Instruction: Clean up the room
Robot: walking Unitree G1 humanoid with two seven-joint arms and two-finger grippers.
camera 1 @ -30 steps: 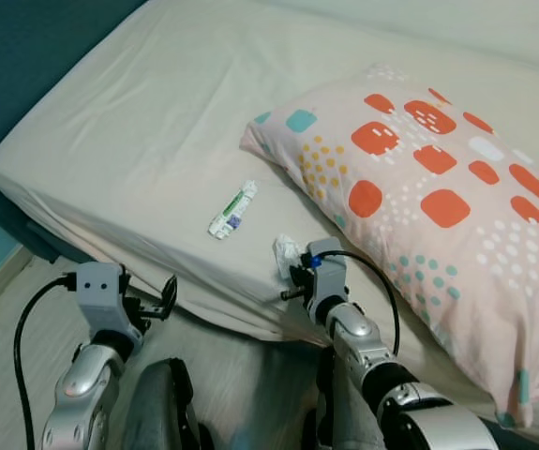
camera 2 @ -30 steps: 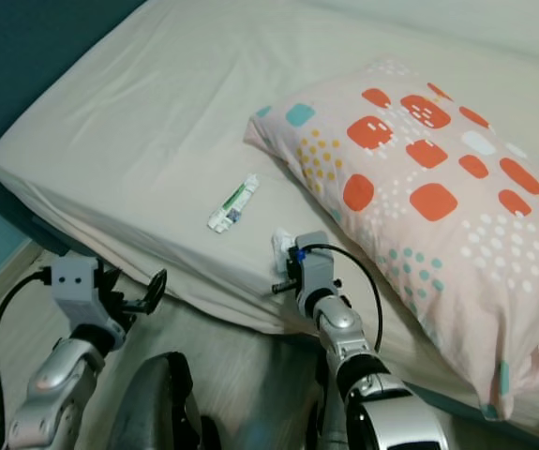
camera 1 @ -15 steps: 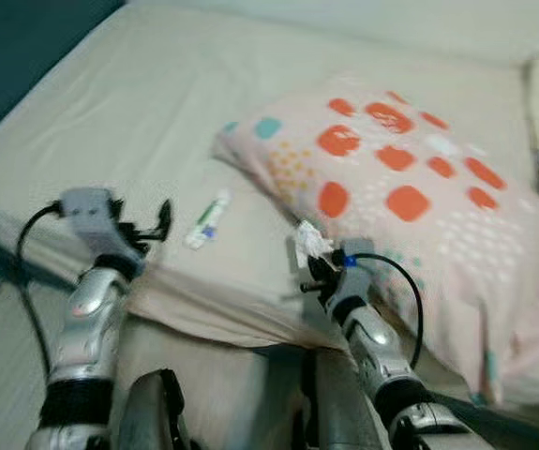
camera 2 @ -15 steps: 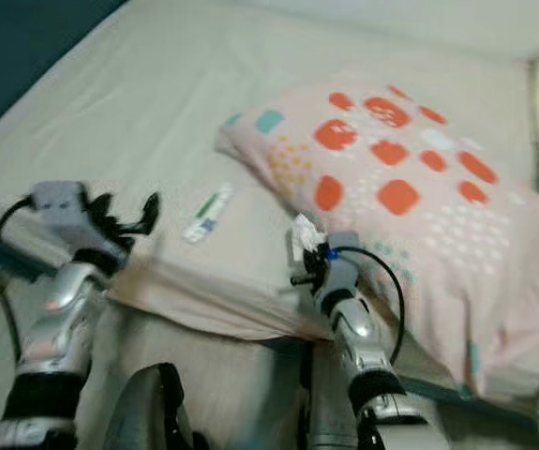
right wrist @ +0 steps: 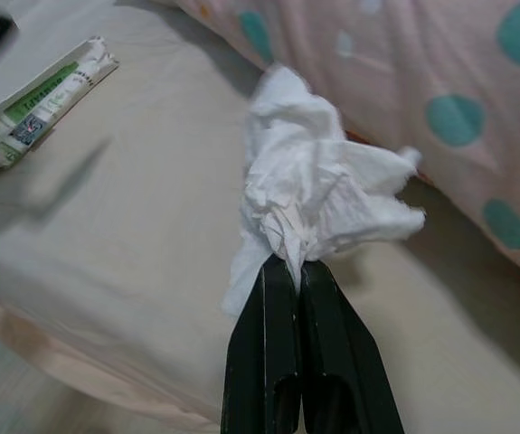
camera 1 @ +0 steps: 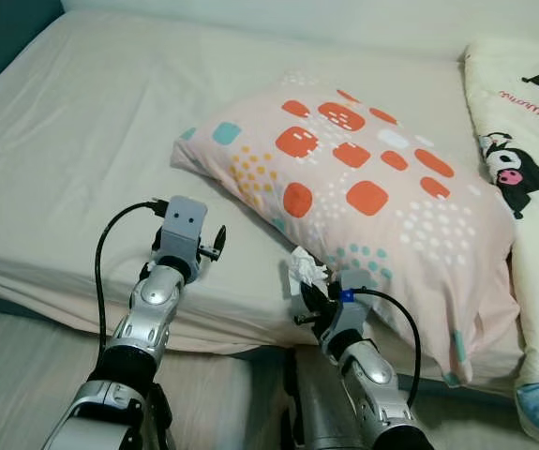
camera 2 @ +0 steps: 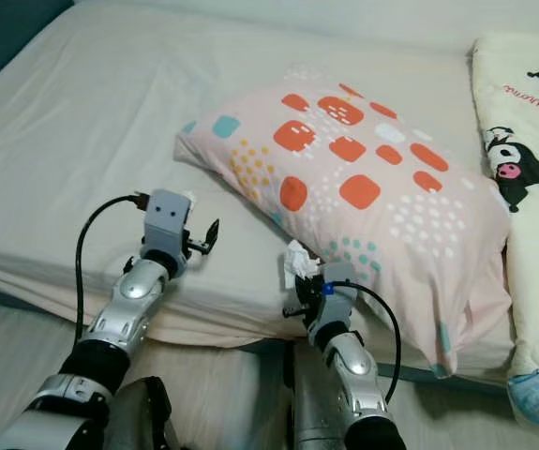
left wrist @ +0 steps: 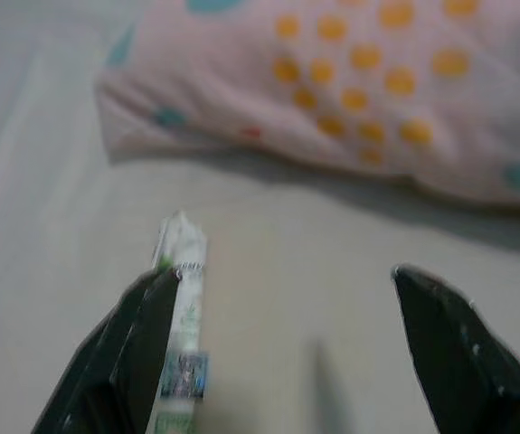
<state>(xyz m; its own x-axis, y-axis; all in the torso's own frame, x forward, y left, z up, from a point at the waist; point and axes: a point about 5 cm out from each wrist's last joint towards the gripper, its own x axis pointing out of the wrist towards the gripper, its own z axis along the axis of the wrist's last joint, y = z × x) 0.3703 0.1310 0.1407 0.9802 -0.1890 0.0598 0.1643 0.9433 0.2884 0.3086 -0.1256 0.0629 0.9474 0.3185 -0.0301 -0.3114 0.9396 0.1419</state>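
Down at the near edge of the bed (camera 1: 53,150), the right gripper (right wrist: 288,271) has its two fingers pinched tight on a crumpled white tissue (right wrist: 309,194), held up just off the sheet right beside the spotted pillow (camera 1: 363,197). So that bit of trash looks picked up already. A little further in, the left gripper (left wrist: 282,348) hangs over the sheet with its fingers spread wide, nothing between them, and the small green-and-white wrapper (left wrist: 180,321) lies flat on the bed right at one fingertip, near the pillow's corner. My guess is the step in hand is grabbing that wrapper. Next move probably calls for shifting the left gripper sideways so the wrapper sits between the fingers, dropping down and closing. Wrapper's thin and flat, so it could slip. Far right there's a cartoon blanket (camera 1: 522,141)
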